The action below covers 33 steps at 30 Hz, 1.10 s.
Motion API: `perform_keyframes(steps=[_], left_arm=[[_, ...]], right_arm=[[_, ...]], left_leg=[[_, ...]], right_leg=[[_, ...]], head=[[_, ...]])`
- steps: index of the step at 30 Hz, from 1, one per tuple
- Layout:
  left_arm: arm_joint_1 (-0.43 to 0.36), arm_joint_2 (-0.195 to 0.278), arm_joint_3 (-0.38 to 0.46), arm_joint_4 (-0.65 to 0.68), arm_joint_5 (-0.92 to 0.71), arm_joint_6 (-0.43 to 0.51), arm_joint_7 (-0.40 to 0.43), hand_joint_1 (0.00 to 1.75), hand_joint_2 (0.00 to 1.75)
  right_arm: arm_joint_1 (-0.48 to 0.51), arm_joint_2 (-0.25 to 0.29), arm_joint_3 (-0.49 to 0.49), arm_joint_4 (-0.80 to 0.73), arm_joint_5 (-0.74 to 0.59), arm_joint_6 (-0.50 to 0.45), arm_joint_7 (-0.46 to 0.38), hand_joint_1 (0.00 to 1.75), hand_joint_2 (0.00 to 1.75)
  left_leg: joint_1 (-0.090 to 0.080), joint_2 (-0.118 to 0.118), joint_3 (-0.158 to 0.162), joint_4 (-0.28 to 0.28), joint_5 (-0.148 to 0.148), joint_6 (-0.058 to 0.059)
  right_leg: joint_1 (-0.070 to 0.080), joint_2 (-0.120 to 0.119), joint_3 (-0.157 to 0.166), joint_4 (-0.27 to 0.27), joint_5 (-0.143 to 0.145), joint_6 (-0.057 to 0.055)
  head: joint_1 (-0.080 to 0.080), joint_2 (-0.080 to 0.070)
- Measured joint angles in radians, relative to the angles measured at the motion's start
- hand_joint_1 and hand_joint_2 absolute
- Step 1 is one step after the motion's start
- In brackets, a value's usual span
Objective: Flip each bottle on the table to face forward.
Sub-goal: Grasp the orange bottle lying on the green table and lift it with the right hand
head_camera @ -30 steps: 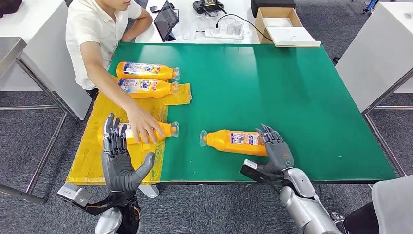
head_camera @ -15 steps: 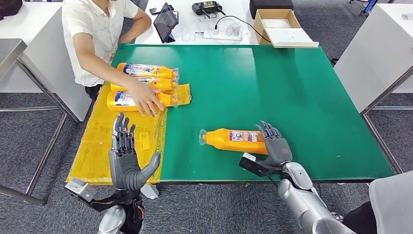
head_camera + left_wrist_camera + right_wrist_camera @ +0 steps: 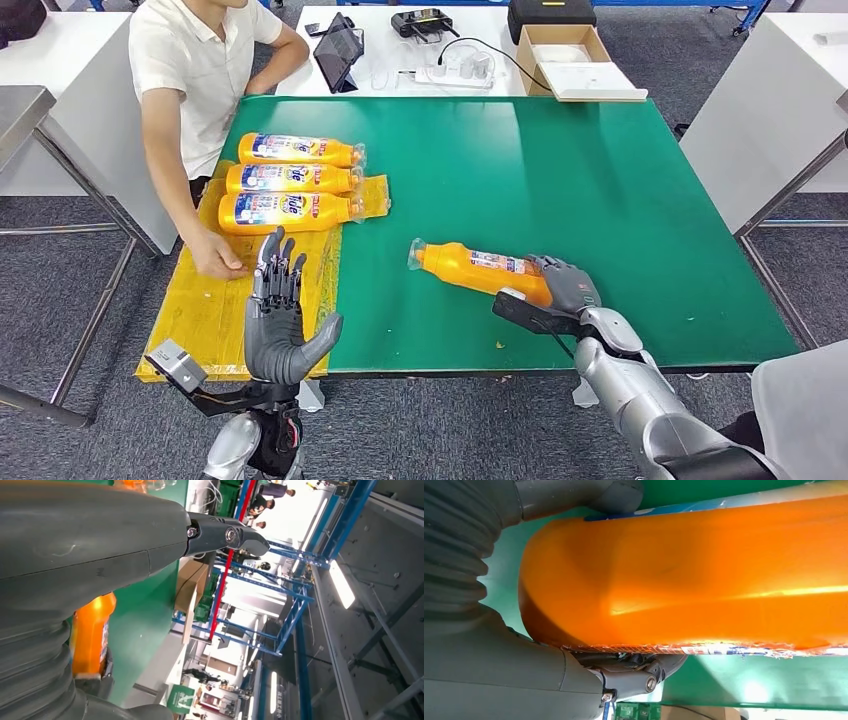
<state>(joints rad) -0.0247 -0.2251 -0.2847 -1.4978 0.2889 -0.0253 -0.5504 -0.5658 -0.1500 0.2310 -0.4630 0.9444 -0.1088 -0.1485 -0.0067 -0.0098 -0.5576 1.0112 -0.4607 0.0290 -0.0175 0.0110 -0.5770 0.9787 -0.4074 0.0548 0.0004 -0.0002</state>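
An orange bottle (image 3: 475, 267) lies on its side on the green table (image 3: 560, 170), cap toward the left, slightly angled. My right hand (image 3: 566, 287) grips its base end; in the right wrist view the orange bottle (image 3: 704, 575) sits between thumb and fingers (image 3: 639, 670). Three more orange bottles (image 3: 292, 179) lie in a row, labels up, at the far end of a yellow mat (image 3: 200, 310). My left hand (image 3: 279, 322) is raised over the table's near edge by the mat, fingers spread, holding nothing. The left wrist view catches the orange bottle (image 3: 90, 635) past my left hand (image 3: 100, 545).
A person in a white shirt sits at the table's left side, one hand (image 3: 218, 262) resting on the mat near my left hand. A cardboard box (image 3: 565, 50), tablet (image 3: 340, 45) and cables lie on the table behind. A white table (image 3: 780, 100) stands to the right.
The person slid the third bottle up into the row and drew the hand back. My right hand closed on the bottle's base, angling it. My left hand shifted slightly sideways over the mat.
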Motion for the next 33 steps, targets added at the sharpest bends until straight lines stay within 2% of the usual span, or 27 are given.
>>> perform_keyframes(steps=[4, 9, 12, 15, 18, 20, 23, 28, 33], left_arm=[[-0.002, 0.001, -0.001, 0.005, 0.003, -0.009, 0.002, 0.00, 1.75], [-0.006, 0.002, -0.001, 0.009, 0.008, -0.018, 0.004, 0.00, 1.75], [-0.008, 0.003, -0.001, 0.012, 0.015, -0.019, 0.004, 0.00, 1.75], [-0.006, 0.003, 0.000, 0.012, 0.017, 0.011, 0.007, 0.00, 1.75], [-0.003, 0.002, 0.000, 0.014, -0.017, 0.122, 0.057, 0.00, 1.75], [-0.002, 0.003, -0.004, 0.021, -0.043, 0.185, 0.087, 0.00, 1.75], [-0.003, 0.003, -0.014, 0.044, -0.035, 0.227, 0.134, 0.00, 1.75], [0.003, 0.003, -0.045, 0.087, 0.061, 0.200, 0.193, 0.00, 1.75], [0.013, 0.003, -0.082, 0.100, 0.125, 0.144, 0.188, 0.00, 1.75]], right_arm=[[-0.007, -0.004, 0.005, 0.008, 0.000, 0.004, 0.005, 1.54, 1.75], [-0.010, -0.009, 0.005, 0.012, -0.017, 0.015, 0.001, 1.75, 1.75], [-0.003, -0.012, 0.000, 0.012, -0.066, 0.014, -0.060, 1.75, 1.75], [0.023, -0.007, -0.023, 0.005, -0.162, -0.001, -0.189, 1.75, 1.75], [0.081, 0.013, -0.056, -0.048, -0.261, -0.050, -0.298, 1.75, 1.75], [0.126, 0.028, -0.070, -0.100, -0.296, -0.071, -0.320, 1.75, 1.75], [0.186, 0.048, -0.085, -0.184, -0.330, -0.108, -0.335, 1.75, 1.75], [0.288, 0.075, -0.082, -0.351, -0.271, -0.287, -0.338, 1.75, 1.75], [0.335, 0.090, -0.042, -0.478, -0.253, -0.340, -0.331, 1.75, 1.75]], left_leg=[[0.000, -0.001, 0.000, 0.000, 0.000, 0.000], [0.000, -0.001, 0.000, 0.000, 0.000, 0.000], [0.000, -0.001, 0.000, 0.000, 0.000, 0.000], [0.000, -0.001, 0.000, 0.000, 0.000, 0.000], [0.000, -0.001, -0.002, 0.000, 0.000, 0.000], [0.001, 0.000, -0.004, 0.000, 0.000, 0.000], [0.001, -0.002, -0.007, 0.000, 0.000, 0.000], [0.001, -0.005, -0.014, 0.000, 0.001, 0.000], [0.000, -0.005, -0.016, 0.000, 0.000, 0.000]], right_leg=[[0.000, 0.000, 0.001, 0.000, 0.000, 0.000], [0.000, 0.000, 0.001, 0.000, 0.000, 0.000], [0.000, 0.000, 0.001, 0.000, 0.000, 0.000], [0.000, 0.000, 0.002, 0.000, 0.000, 0.000], [0.000, 0.000, 0.000, 0.000, 0.000, 0.000], [0.001, 0.000, -0.002, 0.000, 0.000, 0.000], [0.001, 0.000, -0.004, 0.000, 0.000, 0.000], [0.000, -0.001, -0.010, 0.001, 0.000, 0.001], [0.000, -0.001, -0.013, 0.001, 0.000, 0.001]], head=[[0.000, 0.000], [0.000, 0.000], [0.000, 0.000], [0.000, 0.000], [0.000, 0.000], [0.000, 0.000], [0.000, 0.000], [0.000, 0.000], [0.000, 0.000]])
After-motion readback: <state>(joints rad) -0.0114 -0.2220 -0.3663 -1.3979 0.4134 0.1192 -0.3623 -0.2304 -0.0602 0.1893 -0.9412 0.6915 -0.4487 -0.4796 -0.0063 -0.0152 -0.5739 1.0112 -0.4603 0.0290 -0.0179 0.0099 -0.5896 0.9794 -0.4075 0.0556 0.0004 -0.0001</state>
